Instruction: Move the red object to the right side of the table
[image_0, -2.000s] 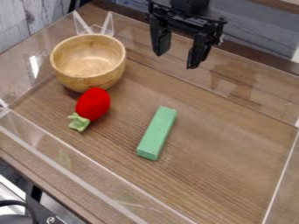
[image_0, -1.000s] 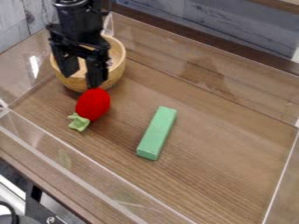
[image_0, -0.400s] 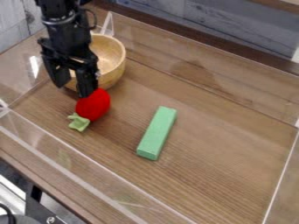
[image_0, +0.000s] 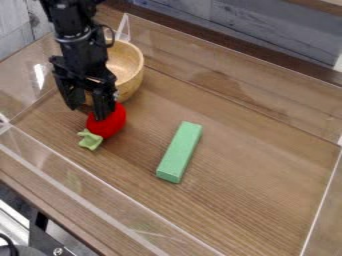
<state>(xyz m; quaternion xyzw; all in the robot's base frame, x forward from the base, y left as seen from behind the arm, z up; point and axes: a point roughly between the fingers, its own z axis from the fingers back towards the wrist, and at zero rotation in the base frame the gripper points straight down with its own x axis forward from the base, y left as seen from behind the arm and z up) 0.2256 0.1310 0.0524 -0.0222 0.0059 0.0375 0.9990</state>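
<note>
The red object (image_0: 110, 122), a small strawberry-like toy with a light green stem (image_0: 91, 141), lies on the left part of the brown wood-grain table (image_0: 254, 110). My black gripper (image_0: 88, 103) hangs directly over it, fingers pointing down and spread open, their tips just at the toy's upper left. Nothing is held between the fingers. The gripper body hides the toy's top edge.
A wooden bowl (image_0: 123, 62) stands just behind the gripper at the back left. A long green block (image_0: 179, 152) lies to the right of the toy. Low transparent acrylic walls (image_0: 40, 175) border the table.
The gripper has travelled from the back centre to the left, past the bowl, and come down onto the red object. The toy, bowl and block have not moved.
</note>
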